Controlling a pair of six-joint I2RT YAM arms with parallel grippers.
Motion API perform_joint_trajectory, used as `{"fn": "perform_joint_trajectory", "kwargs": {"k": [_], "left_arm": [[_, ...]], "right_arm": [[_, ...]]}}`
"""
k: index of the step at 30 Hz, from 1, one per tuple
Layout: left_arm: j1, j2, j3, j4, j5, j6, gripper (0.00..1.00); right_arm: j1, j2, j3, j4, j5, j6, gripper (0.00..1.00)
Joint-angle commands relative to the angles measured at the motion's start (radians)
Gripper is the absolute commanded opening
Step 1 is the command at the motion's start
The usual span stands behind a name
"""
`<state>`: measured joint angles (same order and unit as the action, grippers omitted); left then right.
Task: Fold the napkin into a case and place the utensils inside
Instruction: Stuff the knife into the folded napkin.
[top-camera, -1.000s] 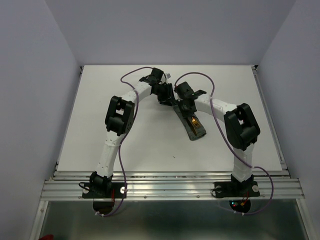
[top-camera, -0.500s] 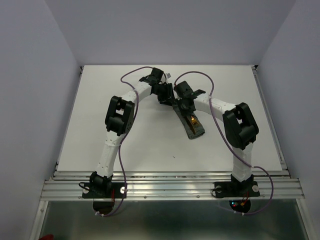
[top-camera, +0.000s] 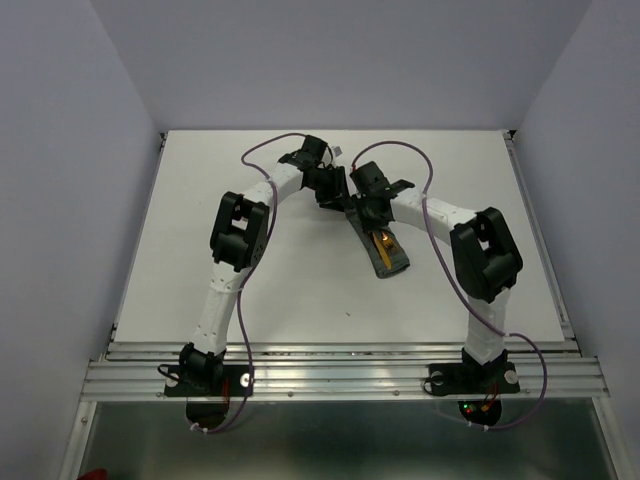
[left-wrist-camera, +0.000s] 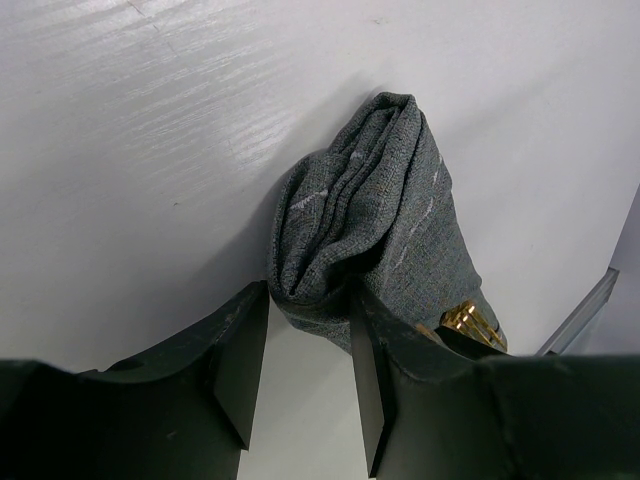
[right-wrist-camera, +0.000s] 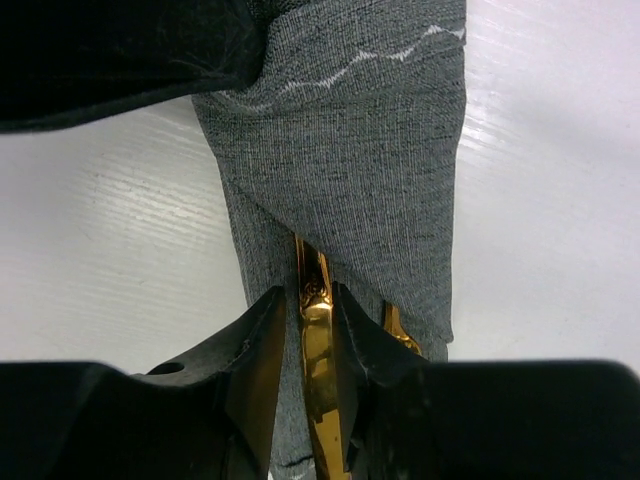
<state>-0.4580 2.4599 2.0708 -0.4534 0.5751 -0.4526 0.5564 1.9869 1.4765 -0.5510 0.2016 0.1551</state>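
- White table (top-camera: 200, 280) is filling the overhead view, with pale walls (top-camera: 60, 150) rising on three sides.
- Both arms (top-camera: 240, 235) are reaching toward the far middle of the table, their wrists nearly meeting there.
- The case (top-camera: 392, 264) is lying flat as a narrow grey strip, a little right of centre. It is slanting from the two grippers back toward the near edge.
- The utensils (right-wrist-camera: 316, 380) are sitting partly inside the case, their gold ends showing at its slanted opening.
- The left gripper (left-wrist-camera: 308, 325) is grasping the case by its closed, bunched end, and the cloth is filling the whole gap between its jaws.
- The right gripper (right-wrist-camera: 309, 300) is straddling one of the utensils at the mouth of the case, with a finger hugging each side. I cannot tell whether it is clamped or loose.
- The other of the utensils is peeking out just beside the right gripper, tucked under the edge of the cloth.
- A pale stitched line (right-wrist-camera: 350, 65) is running across the cloth beyond the opening.
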Motion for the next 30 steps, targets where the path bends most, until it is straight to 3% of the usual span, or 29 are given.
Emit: {"fn": "perform_joint_trajectory", "kwargs": {"k": [1,4,10,11,14,18,30], "left_arm": [[-0.007,-0.039,0.044,-0.014,0.026,0.025,0.49],[-0.005,-0.050,0.052,-0.022,0.023,0.029,0.49],[0.001,-0.073,0.064,-0.033,0.020,0.034,0.49],[0.004,-0.079,0.066,-0.036,0.019,0.034,0.49],[0.012,-0.099,0.064,-0.038,0.014,0.035,0.49],[0.019,-0.122,0.055,-0.034,0.011,0.035,0.49],[0.035,-0.153,0.020,-0.045,0.000,0.045,0.47]], "right_arm": [[-0.003,-0.109,-0.031,0.046,0.010,0.029,0.33],[-0.003,-0.154,-0.074,0.049,0.022,0.034,0.38],[-0.003,-0.241,-0.157,0.074,0.025,0.066,0.37],[-0.003,-0.250,-0.179,0.079,0.025,0.083,0.36],[-0.003,-0.275,-0.209,0.109,0.119,0.148,0.12],[-0.003,-0.246,-0.173,0.111,0.203,0.196,0.04],[-0.003,-0.059,-0.001,0.125,0.180,0.270,0.04]]}}
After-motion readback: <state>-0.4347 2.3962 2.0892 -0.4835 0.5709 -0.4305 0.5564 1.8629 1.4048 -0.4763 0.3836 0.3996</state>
